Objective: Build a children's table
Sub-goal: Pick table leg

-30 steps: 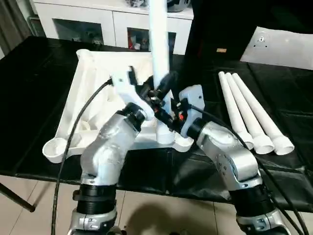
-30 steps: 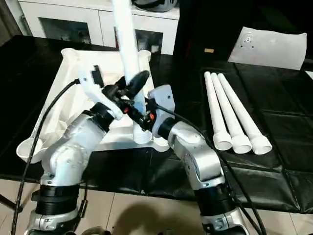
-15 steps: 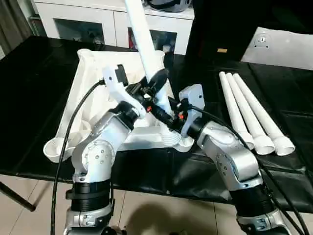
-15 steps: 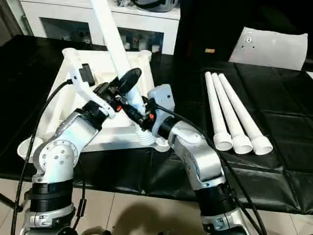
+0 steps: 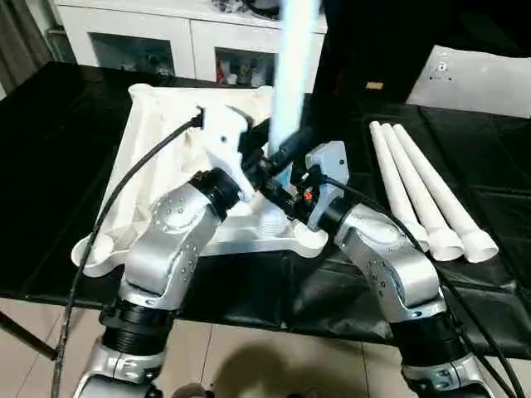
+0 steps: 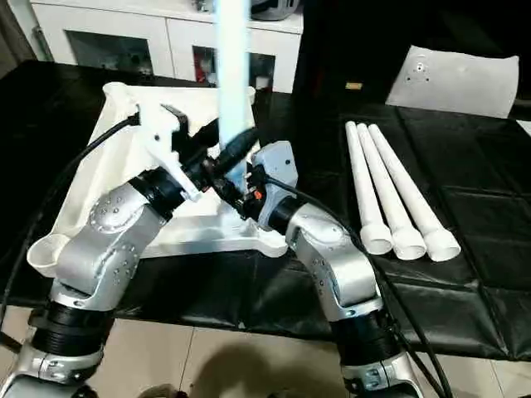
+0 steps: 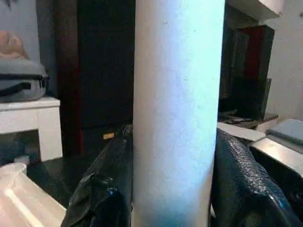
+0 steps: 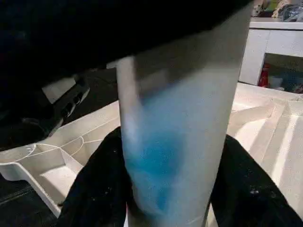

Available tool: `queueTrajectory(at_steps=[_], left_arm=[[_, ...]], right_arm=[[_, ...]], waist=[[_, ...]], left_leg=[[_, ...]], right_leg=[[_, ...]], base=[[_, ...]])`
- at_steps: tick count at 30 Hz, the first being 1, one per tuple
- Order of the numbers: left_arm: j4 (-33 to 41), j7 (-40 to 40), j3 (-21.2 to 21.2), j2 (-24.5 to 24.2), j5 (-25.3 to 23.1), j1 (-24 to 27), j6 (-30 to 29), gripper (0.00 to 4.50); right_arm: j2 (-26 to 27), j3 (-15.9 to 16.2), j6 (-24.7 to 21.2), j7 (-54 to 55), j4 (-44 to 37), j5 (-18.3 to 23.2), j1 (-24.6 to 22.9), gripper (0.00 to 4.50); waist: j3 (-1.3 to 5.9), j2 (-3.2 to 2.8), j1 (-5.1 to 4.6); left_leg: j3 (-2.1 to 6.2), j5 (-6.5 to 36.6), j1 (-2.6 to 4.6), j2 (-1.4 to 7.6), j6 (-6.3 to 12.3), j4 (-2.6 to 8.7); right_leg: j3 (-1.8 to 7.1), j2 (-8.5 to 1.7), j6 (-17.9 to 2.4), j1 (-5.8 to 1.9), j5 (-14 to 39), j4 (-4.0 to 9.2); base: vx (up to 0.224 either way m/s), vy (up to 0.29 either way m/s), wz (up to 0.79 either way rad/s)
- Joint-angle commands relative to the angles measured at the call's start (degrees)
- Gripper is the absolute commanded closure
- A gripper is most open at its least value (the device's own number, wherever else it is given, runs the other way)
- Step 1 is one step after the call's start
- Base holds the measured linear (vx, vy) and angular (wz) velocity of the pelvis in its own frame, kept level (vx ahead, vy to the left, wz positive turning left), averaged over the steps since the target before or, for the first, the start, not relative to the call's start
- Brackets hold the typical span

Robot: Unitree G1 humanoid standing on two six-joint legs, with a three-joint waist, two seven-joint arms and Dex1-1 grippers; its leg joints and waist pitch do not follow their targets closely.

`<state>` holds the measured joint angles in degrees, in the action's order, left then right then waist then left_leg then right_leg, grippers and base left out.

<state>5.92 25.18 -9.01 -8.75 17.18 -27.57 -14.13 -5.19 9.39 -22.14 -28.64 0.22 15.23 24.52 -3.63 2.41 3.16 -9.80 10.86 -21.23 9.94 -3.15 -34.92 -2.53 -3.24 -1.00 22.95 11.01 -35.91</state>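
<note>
Both the left gripper [image 7: 173, 189] and the right gripper [image 8: 170, 189] are clamped on the upright leg [image 5: 292, 75], which stands in the near corner socket of the upturned tabletop [image 5: 158, 149], with three spare legs [image 5: 423, 195] lying close together on the robot's right.

The upright white tapered tube leg [image 7: 177, 113] presented a smooth, matt plastic surface with a faint grain. The black gripper fingers [image 7: 244, 189] clamped against it showed a pebbled, slightly glossy rubber-like skin. The white rectangular ribbed tabletop [image 8: 265, 123] beneath the leg appeared as smooth moulded plastic. The silver forearms [image 5: 178, 240] had a satin metallic finish. The black table covering [image 6: 465, 215] looked creased and faintly sheened.
</note>
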Motion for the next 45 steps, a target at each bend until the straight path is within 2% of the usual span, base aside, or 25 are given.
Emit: queueTrajectory(at_steps=[1,3,6,10,13,17,18,21,22,25,26,29,31,35,37,38,40,41,42,45], left_arm=[[-0.5,0.2,0.4,-1.5,-2.9,-1.1,2.7,2.68],[-1.1,0.8,0.4,-1.2,-3.6,-1.0,3.8,2.68],[-1.1,0.8,1.3,-0.3,-1.9,-0.8,3.2,2.68],[-1.7,-1.8,6.1,3.1,5.6,-1.1,-2.5,2.68],[-2.4,-3.1,7.9,4.0,7.5,-1.8,-3.4,2.68],[-6.2,-6.5,12.6,5.1,9.9,-4.9,-4.8,2.68],[-6.7,-6.6,13.2,5.1,10.2,-5.4,-5.2,2.68],[-7.5,-5.9,13.5,4.4,10.7,-6.5,-6.3,2.68],[-8.0,-5.5,13.5,4.0,11.1,-6.9,-6.9,2.68],[-8.5,-5.0,13.4,3.4,11.6,-7.5,-7.7,2.68],[-8.7,-4.8,13.5,3.3,11.9,-7.7,-8.0,2.68],[-9.0,-4.4,13.7,3.2,12.9,-8.2,-8.7,2.68],[-9.5,-3.1,14.2,2.7,15.0,-8.9,-11.1,2.68],[-9.9,-1.0,14.5,1.9,17.2,-9.5,-14.2,2.68],[-10.1,2.5,15.0,0.7,20.7,-10.4,-19.2,2.68],[-10.0,3.4,15.1,0.4,21.5,-10.6,-20.3,2.68],[-9.9,5.1,15.0,-0.1,22.5,-11.1,-21.1,2.68],[-9.8,5.7,15.1,-0.2,23.4,-11.3,-21.9,2.68],[-9.7,6.8,14.9,-0.6,23.9,-11.7,-22.4,2.68],[-9.2,9.2,14.3,-1.3,25.2,-12.3,-23.7,2.68]], right_arm=[[-0.8,-1.4,-0.3,0.4,0.0,-0.1,-0.1,2.66],[-0.8,-1.4,-0.2,0.4,0.0,-0.1,-0.1,2.66],[-0.8,-1.4,-0.1,0.4,0.1,-0.1,-0.1,2.66],[-0.8,-1.5,0.0,0.4,0.2,0.0,0.1,2.66],[-0.9,-1.5,-0.1,0.4,0.3,-0.1,0.3,2.66],[-2.2,-1.4,-2.0,-0.8,-0.1,0.4,0.5,2.66],[-2.5,-1.4,-2.4,-1.3,-0.2,0.7,0.5,2.66],[-3.2,-2.3,-3.6,-2.9,-0.6,2.5,0.5,2.66],[-3.6,-2.8,-4.1,-3.7,-0.6,3.4,0.6,2.1],[-4.4,-3.4,-5.2,-5.1,-1.1,4.9,0.7,1.77],[-4.8,-3.5,-5.6,-5.7,-1.3,5.3,0.7,1.62],[-5.7,-3.9,-7.0,-6.9,-2.1,6.5,0.7,1.45],[-7.6,-5.1,-9.4,-8.9,-3.0,8.6,1.0,1.11],[-9.6,-6.5,-11.2,-10.4,-2.6,10.2,1.7,1.06],[-12.1,-8.6,-13.6,-12.2,-1.4,12.3,3.1,1.05],[-12.5,-9.1,-14.3,-12.7,-1.3,12.9,3.4,1.05],[-13.5,-9.6,-15.6,-14.1,-1.3,13.9,3.7,1.05],[-14.0,-9.8,-16.3,-14.7,-1.3,14.6,3.9,1.05],[-14.6,-9.8,-17.0,-15.5,-1.3,15.2,4.1,1.05],[-16.0,-9.5,-18.8,-17.8,-1.7,16.8,4.3,1.05]], waist=[[3.94,-0.53,-0.09],[3.96,-0.52,-0.1],[3.97,-0.54,-0.11],[3.98,-0.53,-0.05],[3.98,-0.41,-0.03],[4.03,-0.36,0.13],[3.99,-0.28,0.12],[4.05,-0.18,0.21],[4.07,-0.3,0.28],[4.08,-0.23,0.07],[4.14,-0.3,0.07],[4.16,-0.31,0.09],[4.18,-0.22,0.43],[4.1,0.19,0.85],[4.0,0.38,0.91],[4.03,0.35,0.9],[3.94,0.71,0.9],[3.96,0.78,0.96],[4.02,0.59,0.98],[4.07,0.91,0.78]], left_leg=[[0.95,9.4,0.54,2.84,-1.53,4.3],[0.91,9.5,0.54,2.85,-1.61,4.28],[0.86,9.2,0.49,2.81,-1.69,4.24],[0.74,9.2,0.48,2.68,-1.82,4.1],[0.76,9.6,0.49,2.68,-1.46,4.11],[0.74,9.2,0.66,2.57,-1.14,4.03],[0.79,9.0,0.5,2.6,-1.07,4.06],[0.74,8.1,0.47,2.56,-0.57,3.98],[0.78,7.8,0.46,2.59,-0.44,3.97],[0.85,7.4,0.2,2.39,0.1,3.96],[0.91,7.5,0.34,2.46,0.05,3.93],[0.8,7.1,0.52,2.61,0.23,3.83],[0.7,7.2,0.79,2.79,0.44,3.82],[0.62,6.9,0.61,2.67,0.57,3.82],[0.61,7.1,0.54,2.47,0.36,3.79],[0.53,7.2,0.59,2.38,0.36,3.72],[0.49,7.5,0.54,2.41,0.55,3.71],[0.51,7.3,0.5,2.43,0.58,3.68],[0.56,6.7,0.48,2.43,0.78,3.7],[0.54,5.9,0.4,2.5,1.21,3.64]], right_leg=[[2.87,-4.16,-7.8,-2.95,9.0,4.27],[2.9,-4.21,-7.9,-2.96,8.9,4.24],[2.91,-4.19,-8.4,-2.99,8.0,4.13],[2.89,-4.18,-9.6,-3.03,7.5,4.04],[2.87,-4.11,-9.5,-3.05,8.2,4.14],[2.85,-4.04,-9.0,-3.0,8.7,4.24],[2.85,-4.02,-8.8,-3.1,8.5,4.22],[2.86,-4.09,-8.7,-3.18,7.7,4.16],[2.83,-4.14,-8.9,-3.21,7.4,4.13],[2.71,-3.95,-8.8,-3.59,6.4,4.13],[2.67,-4.04,-8.8,-3.58,6.7,4.11],[2.72,-4.11,-9.6,-3.31,7.1,4.12],[2.72,-4.15,-10.2,-3.05,7.1,4.11],[2.72,-4.21,-10.3,-3.25,7.4,4.05],[2.64,-4.27,-9.9,-3.26,10.0,4.16],[2.66,-4.25,-9.8,-3.27,10.5,4.22],[2.65,-4.23,-9.1,-3.17,12.5,4.51],[2.64,-4.27,-9.0,-3.19,12.6,4.46],[2.61,-4.29,-9.0,-3.24,12.2,4.42],[2.56,-4.2,-9.3,-3.19,10.9,4.32]], base=[[0.0,0.0,0.0],[0.0,0.0,0.0],[0.0,0.0,0.0],[0.0,0.0,0.0],[0.0,0.0,0.0],[0.0,0.0,0.0],[0.0,0.0,0.0],[0.0,0.0,0.0],[0.0,0.0,0.0],[0.0,0.0,0.0],[0.0,0.0,0.0],[0.0,0.0,0.0],[0.0,0.0,0.0],[0.0,0.0,0.0],[0.0,0.0,0.0],[0.0,0.0,0.0],[0.0,0.0,0.0],[0.0,0.0,0.0],[0.0,0.0,0.0],[0.0,0.0,0.0]])
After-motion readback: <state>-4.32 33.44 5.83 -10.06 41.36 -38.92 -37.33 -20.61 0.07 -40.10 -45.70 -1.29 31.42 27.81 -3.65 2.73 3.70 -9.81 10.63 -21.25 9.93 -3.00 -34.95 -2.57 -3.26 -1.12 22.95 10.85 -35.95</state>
